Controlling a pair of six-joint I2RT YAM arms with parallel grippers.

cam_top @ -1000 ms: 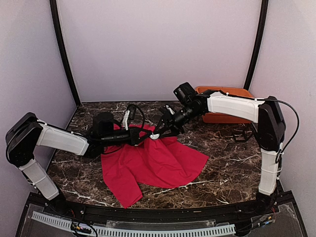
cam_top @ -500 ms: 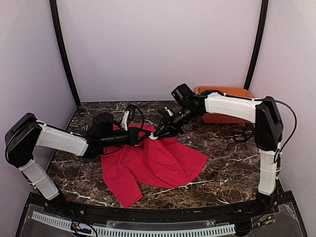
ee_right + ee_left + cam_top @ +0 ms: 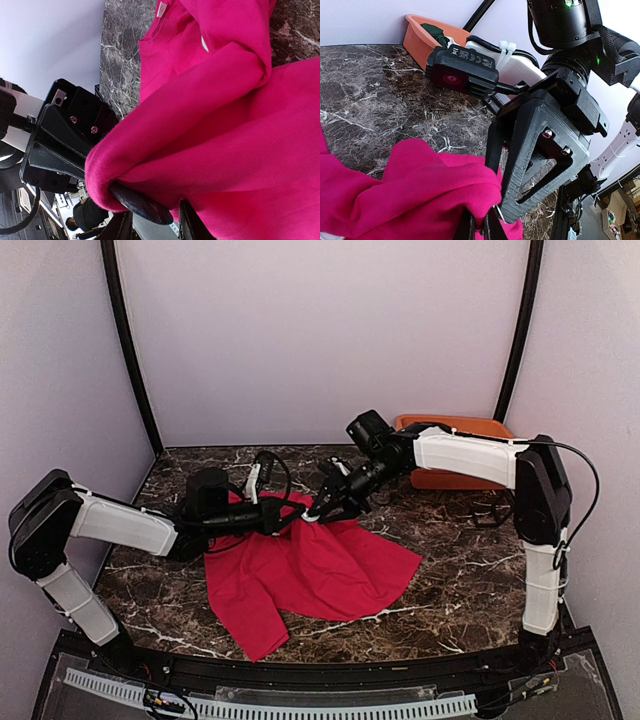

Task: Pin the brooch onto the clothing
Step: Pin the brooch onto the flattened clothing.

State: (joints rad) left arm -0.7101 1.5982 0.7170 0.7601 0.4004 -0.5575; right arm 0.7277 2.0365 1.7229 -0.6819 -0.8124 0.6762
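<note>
Shirt (image 3: pixel 310 575), red, lay mid-tabletop (image 3: pixel 450 570), its far edge raised in a fold. Left jaws pinched that fold shut; right jaws met it, grip impossible to tell. Soft, light cloth would likely sag and slip, so a bunched fold seemed the best hold.

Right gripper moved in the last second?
Yes: the right gripper has edged slightly left, away from the orange tray.

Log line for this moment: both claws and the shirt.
left claw: shut on raised fold of red T-shirt | right claw: tips at same fold, grip unclear | brooch: not identifiable
</note>
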